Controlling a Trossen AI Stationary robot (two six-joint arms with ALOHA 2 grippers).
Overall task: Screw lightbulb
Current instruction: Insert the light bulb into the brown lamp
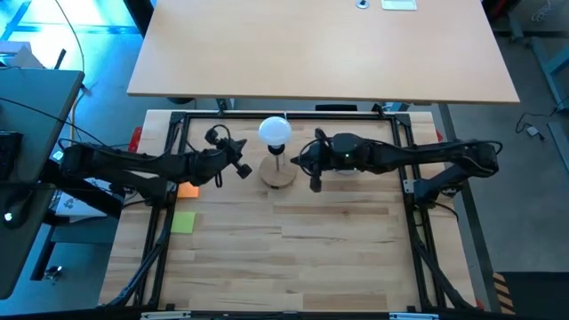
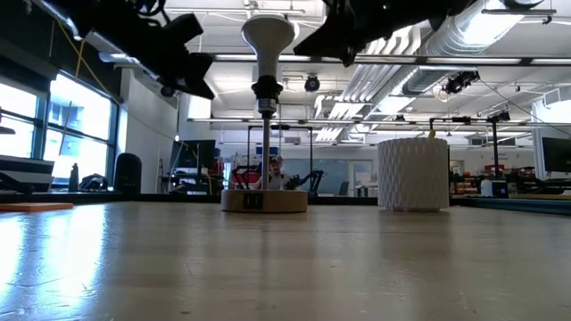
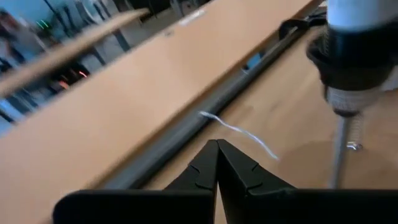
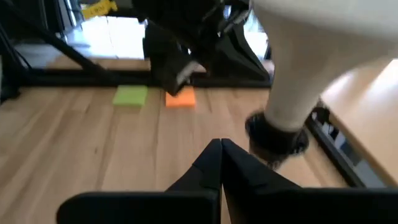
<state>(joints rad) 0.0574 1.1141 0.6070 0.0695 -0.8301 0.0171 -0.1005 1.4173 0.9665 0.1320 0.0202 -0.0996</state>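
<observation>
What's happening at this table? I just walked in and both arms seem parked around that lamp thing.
A white lightbulb sits in the black socket atop a thin stem on a round wooden base, so the screwing looks done or nearly so. Neither arm holds it. The left gripper is shut and empty, hanging beside the stem. The right gripper is also shut and empty, on the bulb's other side. A white latticed cup stands near the base.
</observation>
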